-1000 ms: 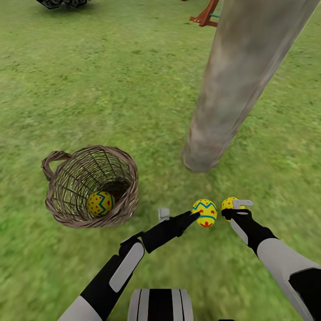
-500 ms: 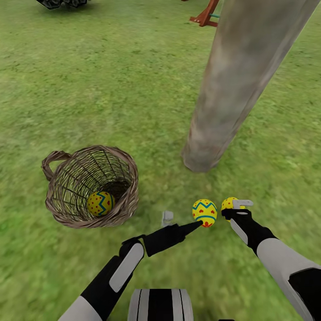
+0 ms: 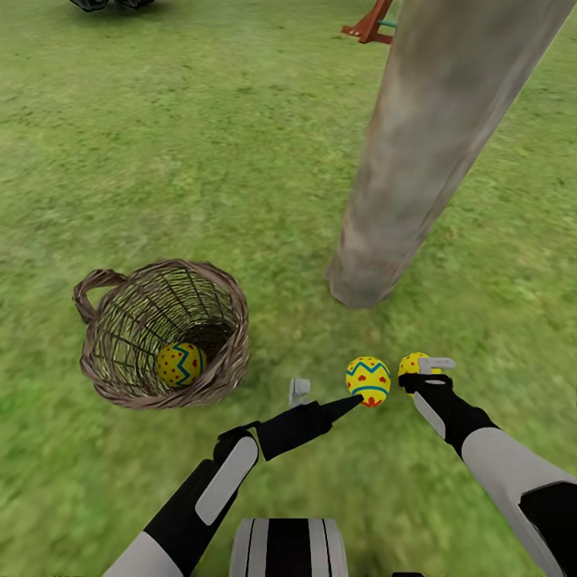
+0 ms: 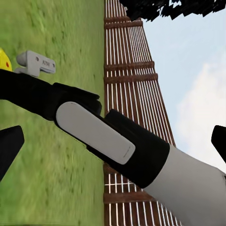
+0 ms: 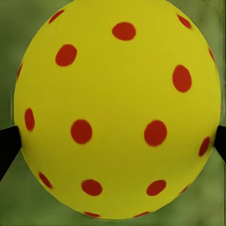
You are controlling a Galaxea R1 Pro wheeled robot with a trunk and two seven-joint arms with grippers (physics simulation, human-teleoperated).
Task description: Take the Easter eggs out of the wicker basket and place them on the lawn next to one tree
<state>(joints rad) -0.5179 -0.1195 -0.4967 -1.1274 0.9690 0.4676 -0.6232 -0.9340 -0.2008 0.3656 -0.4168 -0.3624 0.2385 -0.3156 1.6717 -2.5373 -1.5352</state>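
The wicker basket [image 3: 104, 353] stands on the lawn [image 3: 200, 144] at the left, with one Easter egg [image 3: 179, 365] inside. A second egg [image 3: 368, 381] lies on the grass just in front of the tree trunk [image 3: 417, 160]. My left gripper [image 3: 327, 394] is open, its dark fingertip right beside that egg. To the right, my right gripper [image 3: 423, 373] is shut on a third, red-dotted egg [image 5: 117, 108], held low over the grass [image 3: 413, 365] near the trunk's base.
A red-brown wooden play frame [image 3: 370, 24] stands far back beside the trunk. A dark object [image 3: 104, 4] lies at the top edge, left of centre. The left wrist view looks across my right forearm [image 4: 108, 136] to the slatted fence [image 4: 125, 56].
My left gripper has hardly moved from beside the second egg, which has stayed in place on the grass. The right gripper and its egg have stayed put. The view shifted slightly.
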